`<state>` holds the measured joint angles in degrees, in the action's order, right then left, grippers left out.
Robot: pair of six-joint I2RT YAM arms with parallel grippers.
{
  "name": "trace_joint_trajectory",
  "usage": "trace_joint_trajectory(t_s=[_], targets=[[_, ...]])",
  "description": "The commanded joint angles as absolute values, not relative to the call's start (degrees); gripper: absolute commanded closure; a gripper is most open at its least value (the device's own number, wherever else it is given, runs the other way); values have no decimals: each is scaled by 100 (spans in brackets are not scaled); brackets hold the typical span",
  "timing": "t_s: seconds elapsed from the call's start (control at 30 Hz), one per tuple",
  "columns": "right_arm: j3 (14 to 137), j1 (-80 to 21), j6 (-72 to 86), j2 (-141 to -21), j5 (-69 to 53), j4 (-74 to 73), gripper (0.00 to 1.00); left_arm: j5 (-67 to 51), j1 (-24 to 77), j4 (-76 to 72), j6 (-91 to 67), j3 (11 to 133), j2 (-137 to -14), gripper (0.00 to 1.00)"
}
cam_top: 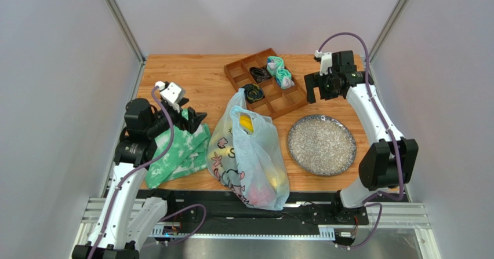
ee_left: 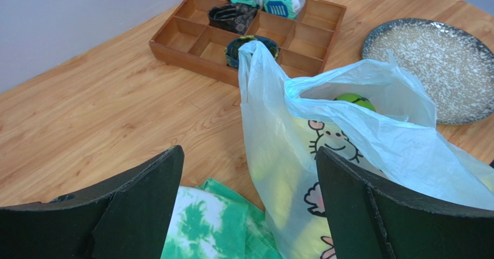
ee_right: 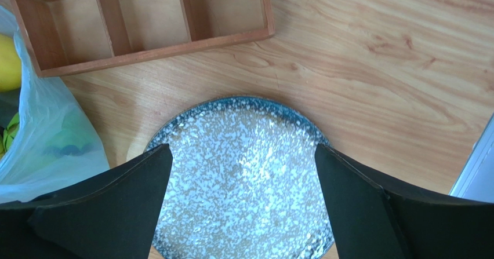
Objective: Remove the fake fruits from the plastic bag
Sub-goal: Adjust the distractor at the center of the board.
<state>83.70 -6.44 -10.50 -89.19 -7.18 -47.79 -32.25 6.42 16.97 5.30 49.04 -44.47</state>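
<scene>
Findings, overhead: plastic bag (cam_top: 249, 154) lies mid-table, fake fruits (cam_top: 246, 121) inside, one yellow at its mouth. Your left gripper (cam_top: 194, 120) hovers at the bag's 9 o'clock above the cloth (cam_top: 177, 152), jaws wide, empty. Left wrist: a green fruit (ee_left: 355, 101) shows in the bag's opening. Right wrist: your right gripper (ee_right: 242, 149) hangs spread, empty, over the plate (ee_right: 232, 212).

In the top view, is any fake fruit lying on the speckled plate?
No, the speckled plate is bare; the fake fruits sit inside the plastic bag.
</scene>
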Motion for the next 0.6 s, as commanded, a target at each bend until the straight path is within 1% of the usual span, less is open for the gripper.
trace_joint_trajectory(t_s=[0.0,0.03,0.07,0.13,0.17,0.23,0.27,0.33,0.37,0.43,0.47,0.5,0.57], targets=[[9288,-668,-1729,-9359,-1150,-5070,0,-3471,659,2003,413,5037,-4228,6],[9734,-685,-1871,-9639,-1264,-5385,0,-3541,659,2047,430,5027,-4210,7],[9851,-729,-2133,-9711,-1448,-5492,1,-3568,659,2126,509,5062,-4201,7],[9923,-957,-2311,-9834,-1415,-5476,1,-3647,659,2346,667,5141,-4262,7],[9897,-1062,-2529,-9878,-1293,-5432,3,-3691,659,2408,955,5220,-4289,6],[9835,-1458,-2610,-10001,-1082,-5196,9,-3657,659,2470,1247,5299,-4429,5],[9896,-1572,-2515,-10228,-959,-5133,16,-3613,659,2470,1361,5422,-4491,6],[10123,-1819,-2251,-10528,-1036,-5045,26,-3542,659,2435,1336,5510,-4666,6],[10386,-1880,-2146,-10799,-1229,-5045,43,-3559,659,2408,1319,5528,-4693,6],[10669,-2065,-1969,-11073,-1292,-4966,71,-3525,659,2373,1275,5502,-4720,7],[10774,-2135,-1908,-11187,-1118,-4922,90,-3455,659,2390,1179,5502,-4720,7],[10993,-2301,-1820,-11450,-977,-4878,98,-3428,659,2434,1143,5519,-4737,7],[11231,-2530,-1749,-11688,-739,-4790,100,-3471,659,2653,1195,5616,-4807,7]])
